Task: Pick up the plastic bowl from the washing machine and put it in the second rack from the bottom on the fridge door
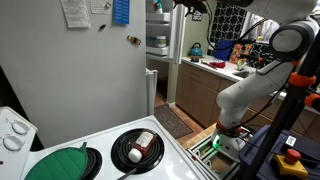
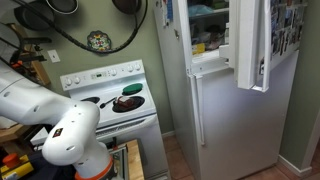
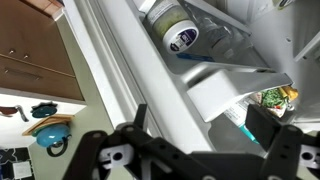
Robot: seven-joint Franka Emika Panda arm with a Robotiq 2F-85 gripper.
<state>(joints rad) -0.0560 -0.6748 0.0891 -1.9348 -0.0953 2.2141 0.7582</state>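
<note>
Jaws spread wide, nothing between. Gripper (image 3: 198, 122) at 6 o'clock in wrist view, facing fridge door rack (image 3: 130, 70). Jar (image 3: 180, 30) in rack, 12 o'clock of gripper. Plastic bowl (image 1: 143, 143) untouched inside black dish (image 1: 128, 156) on washing machine top, 3 o'clock of green disc (image 1: 62, 163) in an exterior view.

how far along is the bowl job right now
Done: only the fridge door stands open. In hand: nothing; the gripper is open and empty, facing fridge shelves in the wrist view. Left: everything else. The plastic bowl sits in the black dish on the washing machine, not yet grasped, carried or racked in that door.
</note>
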